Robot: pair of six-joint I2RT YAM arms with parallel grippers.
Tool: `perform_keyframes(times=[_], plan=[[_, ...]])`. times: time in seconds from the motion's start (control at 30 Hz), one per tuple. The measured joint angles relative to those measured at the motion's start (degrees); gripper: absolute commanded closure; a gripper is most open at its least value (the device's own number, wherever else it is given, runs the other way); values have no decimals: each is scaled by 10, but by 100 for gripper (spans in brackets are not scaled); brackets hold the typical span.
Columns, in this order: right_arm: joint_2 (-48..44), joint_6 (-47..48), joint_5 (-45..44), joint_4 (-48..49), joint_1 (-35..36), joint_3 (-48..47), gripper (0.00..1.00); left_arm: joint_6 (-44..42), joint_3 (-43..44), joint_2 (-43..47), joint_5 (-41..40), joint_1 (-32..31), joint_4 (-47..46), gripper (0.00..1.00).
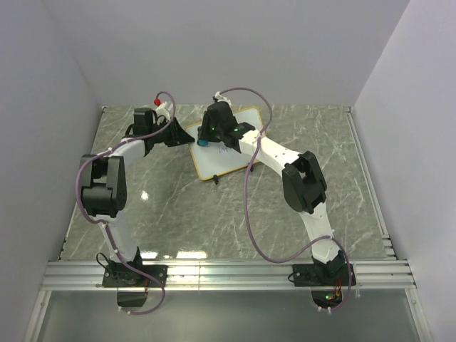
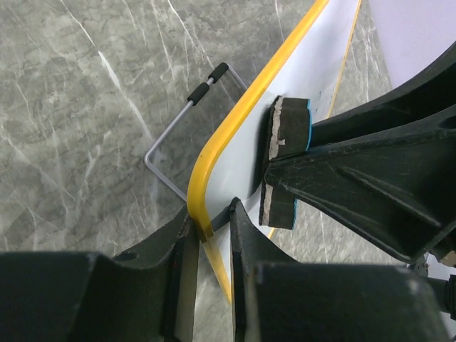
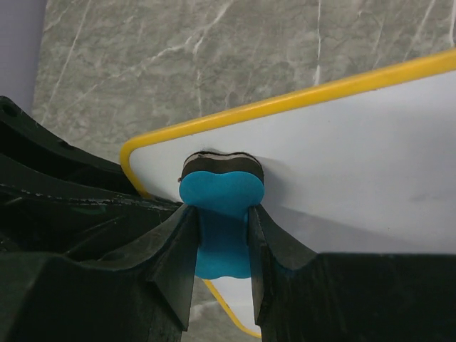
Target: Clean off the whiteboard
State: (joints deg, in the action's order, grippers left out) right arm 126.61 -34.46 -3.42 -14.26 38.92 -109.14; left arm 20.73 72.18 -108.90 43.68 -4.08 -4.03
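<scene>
From above, shows the whiteboard (image 1: 217,162) far-centre on the table (image 1: 178,206), left gripper (image 1: 189,135) and right gripper (image 1: 206,140) meeting at its left corner. From the left wrist, shows the left gripper pinched nearly closed on the yellow frame (image 2: 235,121), board apparently propped on a wire stand (image 2: 171,135). From the right wrist, shows the right gripper clamped on a blue eraser (image 3: 221,192) pressed to the white face.

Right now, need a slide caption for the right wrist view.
Right hand holds a blue eraser, its felt face pressed to the yellow-framed whiteboard near a rounded corner, marble table behind.
</scene>
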Motion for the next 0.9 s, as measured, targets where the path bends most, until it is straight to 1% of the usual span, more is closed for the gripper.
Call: perform_keyframes(times=[0.17, 0.27, 0.33, 0.4, 0.5, 0.63, 0.73, 0.9], plan=[[16, 13, 5, -17, 0, -34, 100, -1, -2, 0, -2, 0, -3, 100], [17, 20, 1, -20, 0, -35, 100, -1, -2, 0, -3, 0, -2, 100], [9, 22, -6, -6, 1, -16, 100, -1, -2, 0, -4, 0, -2, 100], [-16, 25, -21, 24, 2, 38, 100, -1, -2, 1, -3, -1, -1, 100], [-58, 28, -44, 43, 1, 130, 100, -3, -3, 3, -4, -2, 0, 100], [-89, 36, -68, 60, 1, 201, 100, -3, -6, 6, -4, -2, -3, 100], [-95, 43, -75, 68, 1, 214, 100, -3, -9, 8, -5, -3, -6, 100], [-90, 52, -76, 59, -2, 204, 100, -5, -13, 12, -11, -5, -9, 100]])
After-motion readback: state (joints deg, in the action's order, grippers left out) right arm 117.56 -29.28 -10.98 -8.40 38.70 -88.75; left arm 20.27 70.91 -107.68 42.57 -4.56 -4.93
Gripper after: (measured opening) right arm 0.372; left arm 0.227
